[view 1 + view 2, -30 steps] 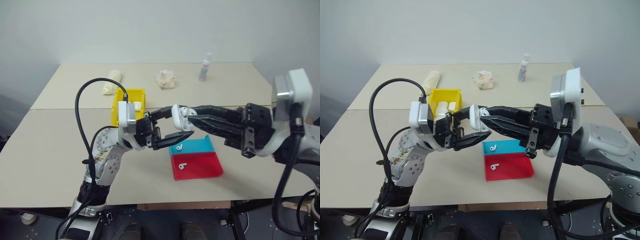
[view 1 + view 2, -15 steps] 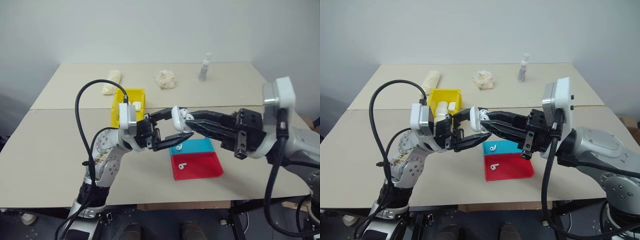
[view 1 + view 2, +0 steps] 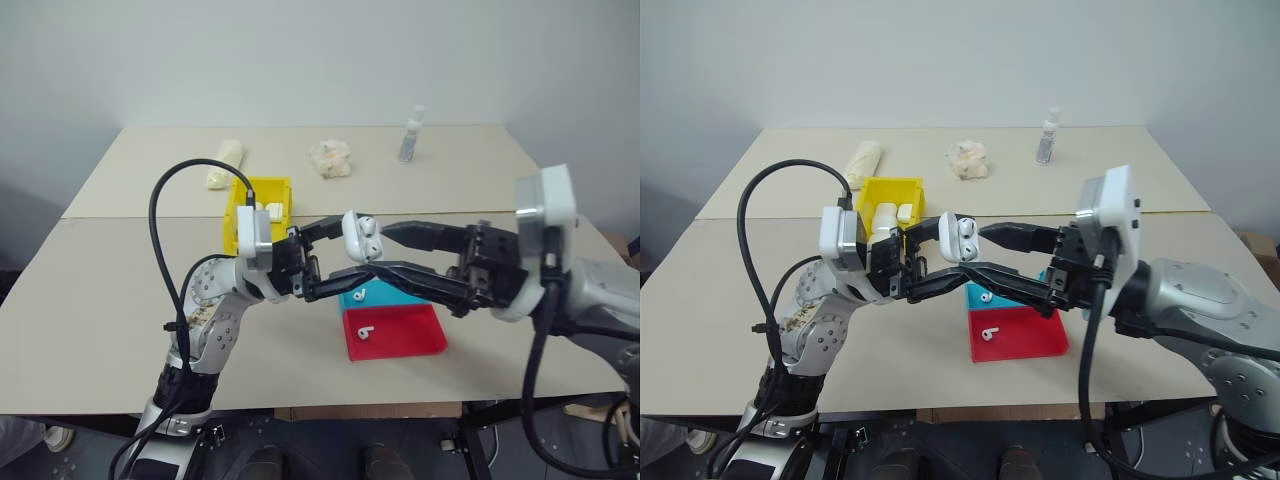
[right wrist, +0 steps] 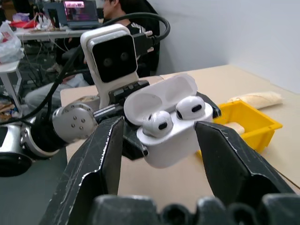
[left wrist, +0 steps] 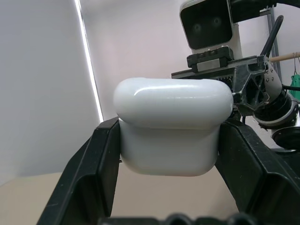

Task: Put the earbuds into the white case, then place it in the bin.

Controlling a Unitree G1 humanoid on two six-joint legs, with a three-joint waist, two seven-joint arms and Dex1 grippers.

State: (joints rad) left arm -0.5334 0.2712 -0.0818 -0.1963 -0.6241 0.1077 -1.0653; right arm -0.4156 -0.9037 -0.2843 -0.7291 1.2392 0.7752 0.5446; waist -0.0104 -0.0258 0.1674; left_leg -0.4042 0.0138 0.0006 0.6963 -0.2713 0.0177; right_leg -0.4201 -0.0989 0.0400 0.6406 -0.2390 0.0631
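The left gripper (image 3: 335, 262) is clamping the white case (image 3: 358, 238), lid open, both earbuds (image 4: 174, 116) seated. The right gripper (image 3: 388, 254) is standing wide. Closing and binning (image 3: 262, 205) are remaining.

Glossy white plastic case (image 4: 165, 136), matt black hand fingers (image 4: 96, 159), smooth yellow plastic bin (image 4: 247, 123)

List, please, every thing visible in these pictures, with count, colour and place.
Case: one, white, lid open, held above the table.
Earbuds: two, white, seated in the case.
Loose earbuds: two, white, one in the blue tray, one in the red tray.
Bin: one, yellow, holding white items.
Bottle: one, clear, far side.
Crumpled wad: one, pale, far side.
Wrapped roll: one, cream, behind the bin.
Table: beige.
Left gripper: shut on the case.
Right gripper: open, astride the case.
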